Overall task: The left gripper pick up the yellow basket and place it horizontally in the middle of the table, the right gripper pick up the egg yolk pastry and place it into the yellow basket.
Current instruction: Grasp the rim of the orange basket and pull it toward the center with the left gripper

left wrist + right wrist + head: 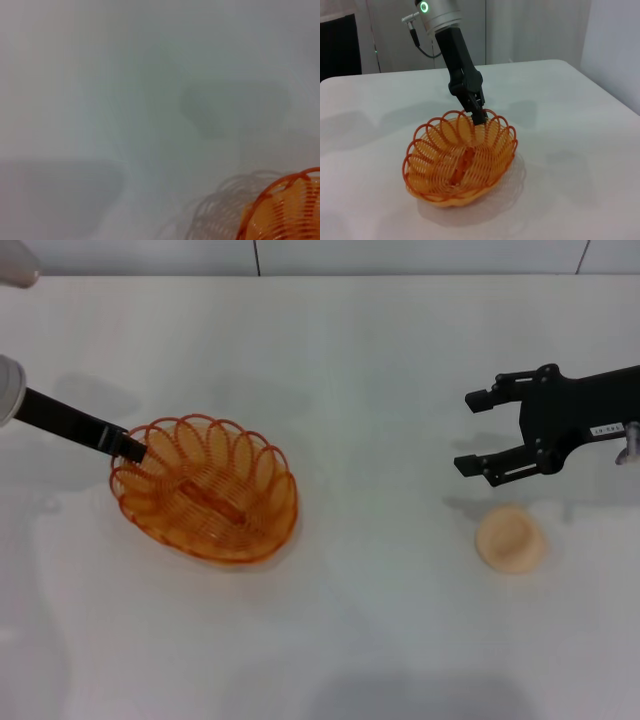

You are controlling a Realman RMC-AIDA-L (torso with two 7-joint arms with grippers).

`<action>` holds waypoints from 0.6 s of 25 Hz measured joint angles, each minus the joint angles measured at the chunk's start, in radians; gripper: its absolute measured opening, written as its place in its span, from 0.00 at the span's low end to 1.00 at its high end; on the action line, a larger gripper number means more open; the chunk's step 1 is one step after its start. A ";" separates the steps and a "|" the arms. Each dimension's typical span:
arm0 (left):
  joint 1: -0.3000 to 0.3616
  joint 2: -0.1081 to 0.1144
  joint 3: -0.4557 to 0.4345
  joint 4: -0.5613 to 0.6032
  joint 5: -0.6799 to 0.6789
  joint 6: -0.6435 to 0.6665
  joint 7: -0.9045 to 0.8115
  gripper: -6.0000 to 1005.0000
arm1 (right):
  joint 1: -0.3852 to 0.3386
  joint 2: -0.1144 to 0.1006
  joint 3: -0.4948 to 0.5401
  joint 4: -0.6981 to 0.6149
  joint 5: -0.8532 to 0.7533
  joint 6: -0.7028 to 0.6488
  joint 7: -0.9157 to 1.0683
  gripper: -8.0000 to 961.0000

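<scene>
The yellow basket (pixel 205 490) sits left of the middle of the white table (pixel 370 360). My left gripper (pixel 135 448) comes in from the left and is shut on the basket's left rim. The right wrist view shows the left gripper (pixel 479 116) pinching the far rim of the basket (pixel 460 160). A corner of the basket (pixel 285 210) shows in the left wrist view. The egg yolk pastry (pixel 511 538) lies on the table at the right. My right gripper (pixel 466 431) is open and empty, hovering just behind and slightly left of the pastry.
The table's back edge meets a grey wall (pixel 400 255) at the top of the head view. Bare white tabletop lies between the basket and the pastry (pixel 380 510).
</scene>
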 joint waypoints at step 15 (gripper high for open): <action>-0.015 -0.030 0.002 0.091 -0.129 0.106 -0.260 0.08 | -0.004 -0.002 0.004 -0.015 0.000 0.030 -0.006 0.86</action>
